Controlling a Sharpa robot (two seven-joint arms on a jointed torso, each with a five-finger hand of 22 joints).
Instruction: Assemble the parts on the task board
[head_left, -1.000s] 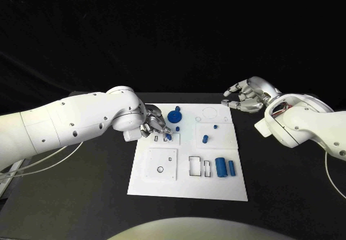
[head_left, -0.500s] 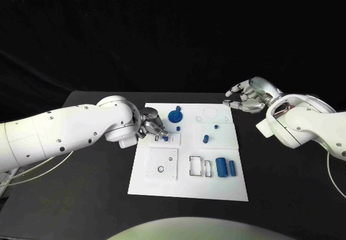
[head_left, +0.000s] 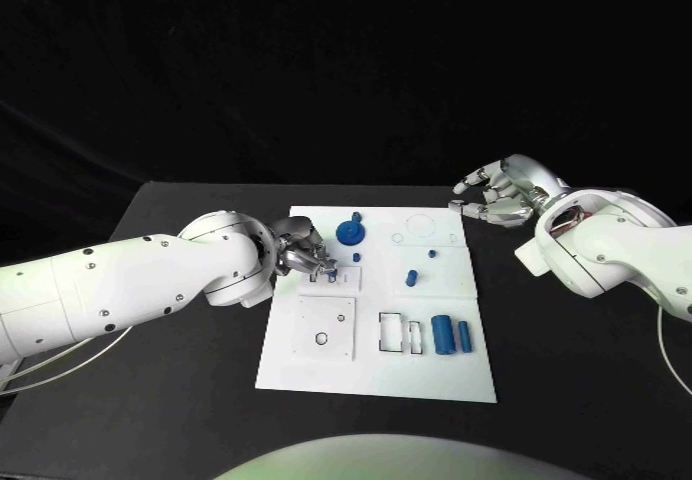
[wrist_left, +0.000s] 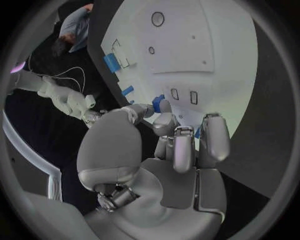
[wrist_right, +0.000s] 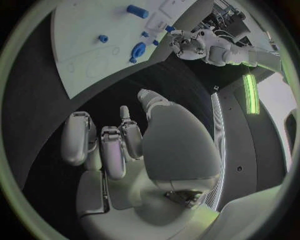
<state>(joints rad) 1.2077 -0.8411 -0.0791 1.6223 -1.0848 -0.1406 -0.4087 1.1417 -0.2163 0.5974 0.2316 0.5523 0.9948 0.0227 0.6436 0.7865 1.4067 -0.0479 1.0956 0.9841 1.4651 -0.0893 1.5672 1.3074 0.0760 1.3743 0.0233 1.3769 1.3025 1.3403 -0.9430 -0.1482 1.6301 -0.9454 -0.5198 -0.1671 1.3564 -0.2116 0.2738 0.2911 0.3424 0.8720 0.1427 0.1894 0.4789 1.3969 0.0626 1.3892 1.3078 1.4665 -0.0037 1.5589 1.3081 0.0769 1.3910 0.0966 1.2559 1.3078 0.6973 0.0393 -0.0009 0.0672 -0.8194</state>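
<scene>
The white task board (head_left: 372, 375) lies in the middle of the table. My left hand (head_left: 300, 250) hovers over its far left corner and pinches a small blue part (head_left: 332, 270) between thumb and finger; the left wrist view shows this part (wrist_left: 159, 105) just above two small slots (wrist_left: 184, 95). On the board are a blue disc (head_left: 348, 234), a small peg (head_left: 355, 216), an oblong piece (head_left: 410, 277) and two cylinders (head_left: 451, 335). My right hand (head_left: 493, 194) hangs off the board's far right corner, fingers loosely curled, holding nothing.
Rectangular cut-outs (head_left: 392, 332) sit beside the cylinders, and a square plate with holes (head_left: 325, 328) lies on the board's left half. Black table (head_left: 173, 350) surrounds the board on all sides. The right wrist view shows the board (wrist_right: 87, 55) and my left hand (wrist_right: 190, 46).
My left arm has shifted and its hand has turned a little over the board's far left corner, still holding the small blue part. The right hand has stayed put.
</scene>
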